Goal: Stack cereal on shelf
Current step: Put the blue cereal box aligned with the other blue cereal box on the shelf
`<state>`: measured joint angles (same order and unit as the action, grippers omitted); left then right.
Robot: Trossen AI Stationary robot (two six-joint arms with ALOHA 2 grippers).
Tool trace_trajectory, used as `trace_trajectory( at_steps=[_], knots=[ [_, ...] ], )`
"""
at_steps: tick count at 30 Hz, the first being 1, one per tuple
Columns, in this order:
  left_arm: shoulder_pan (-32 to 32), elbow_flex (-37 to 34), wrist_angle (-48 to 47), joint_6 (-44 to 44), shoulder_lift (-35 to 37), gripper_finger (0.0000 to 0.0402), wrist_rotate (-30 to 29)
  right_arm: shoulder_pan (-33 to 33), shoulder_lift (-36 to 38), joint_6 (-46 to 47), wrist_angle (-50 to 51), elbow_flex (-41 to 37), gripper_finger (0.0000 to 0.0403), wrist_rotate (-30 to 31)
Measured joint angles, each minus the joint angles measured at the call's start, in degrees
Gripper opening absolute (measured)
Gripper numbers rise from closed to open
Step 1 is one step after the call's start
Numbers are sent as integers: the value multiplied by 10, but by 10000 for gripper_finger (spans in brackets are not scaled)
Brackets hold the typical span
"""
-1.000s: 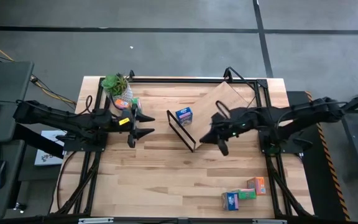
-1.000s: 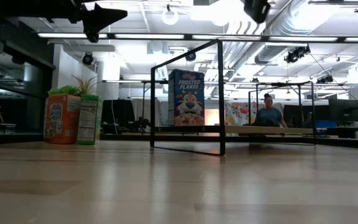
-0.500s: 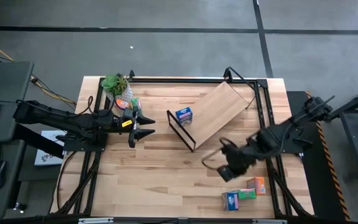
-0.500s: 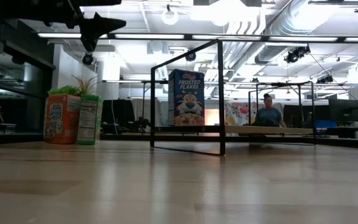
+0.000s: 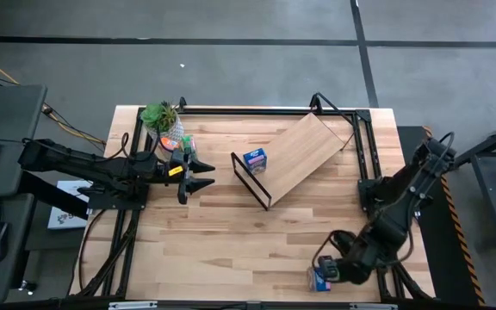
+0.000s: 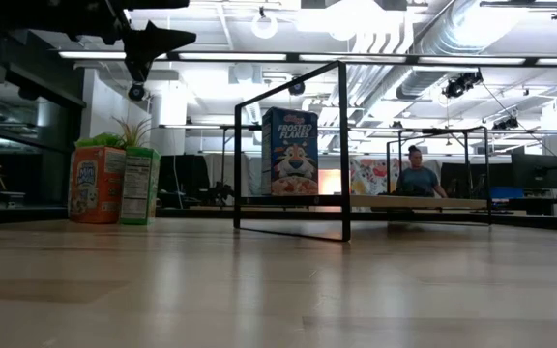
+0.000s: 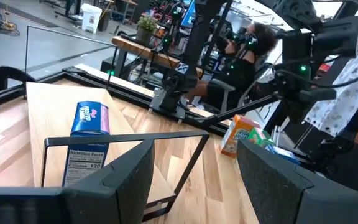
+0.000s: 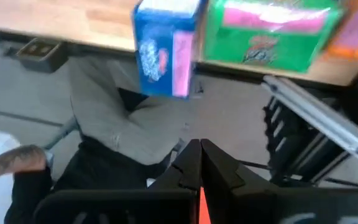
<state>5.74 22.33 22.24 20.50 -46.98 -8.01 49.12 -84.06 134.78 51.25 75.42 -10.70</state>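
my right gripper (image 5: 327, 269), fingers pressed together and empty, sits just beside the blue cereal box (image 5: 319, 277) at the table's (image 5: 213, 241) front right edge. three boxes wait there: blue, green (image 8: 272, 31) and orange; a fourth (image 5: 255, 159) stands on the shelf (image 5: 304, 155) mid-table. my left gripper (image 5: 198, 170), parted, hovers far off.

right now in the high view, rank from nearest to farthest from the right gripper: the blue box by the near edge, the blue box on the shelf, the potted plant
From the right gripper, shut at the table's near right:
1. Blue cereal box by the near edge, right beside the gripper.
2. Blue box on the shelf, mid-table, on the wood panel.
3. Potted plant, far left corner, by the left gripper.
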Motion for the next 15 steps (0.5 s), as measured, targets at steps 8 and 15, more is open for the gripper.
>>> trace_trajectory(
  at_steps=[8,15],
  knots=[
    [0,0,0,4,0,220,0,34,-53,-86,-127,31,0,175],
    [16,0,-1,0,0,220,0,35,-126,-226,30,183,0,146]
  ],
)
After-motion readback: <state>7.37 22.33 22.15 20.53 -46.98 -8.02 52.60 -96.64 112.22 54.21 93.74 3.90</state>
